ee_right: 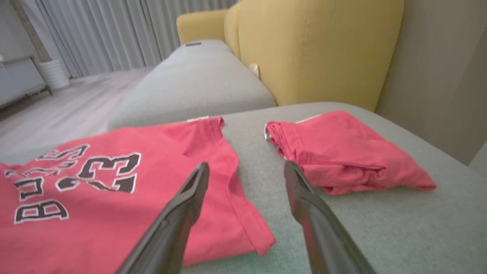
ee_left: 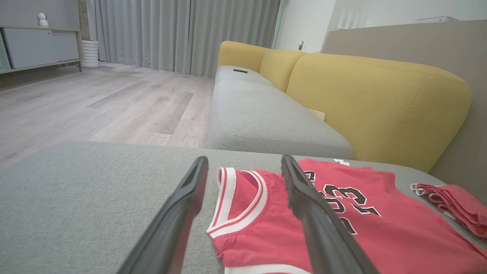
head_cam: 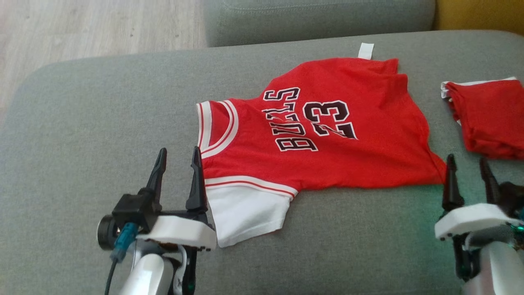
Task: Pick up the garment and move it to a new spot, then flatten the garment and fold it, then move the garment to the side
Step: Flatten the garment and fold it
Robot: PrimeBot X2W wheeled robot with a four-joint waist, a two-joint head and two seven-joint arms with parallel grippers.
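We see a soft grey woven cushion (head_cam: 82,123), with a wooden floor (ee_left: 114,102), grey curtains (ee_left: 171,34) and a puffy yellow sofa back (ee_left: 380,102) far past our jaws. The red jersey (head_cam: 327,143) lies spread out between our left gripper (head_cam: 180,150) and right gripper (head_cam: 467,158), its striped collar just ahead of the left tips. Both jaws stand wide apart, holding nothing. A folded red cloth (head_cam: 491,119) sits just past the right jaws.

My left claw (head_cam: 180,149) hangs open near the front edge of the grey fabric seat cushion (head_cam: 82,123), just beside the white sleeve (head_cam: 245,213) of the red jersey with black lettering (head_cam: 348,159). My right claw (head_cam: 467,158) gapes empty by the jersey's hem corner. A folded red cloth (head_cam: 491,119) lies at the right edge.
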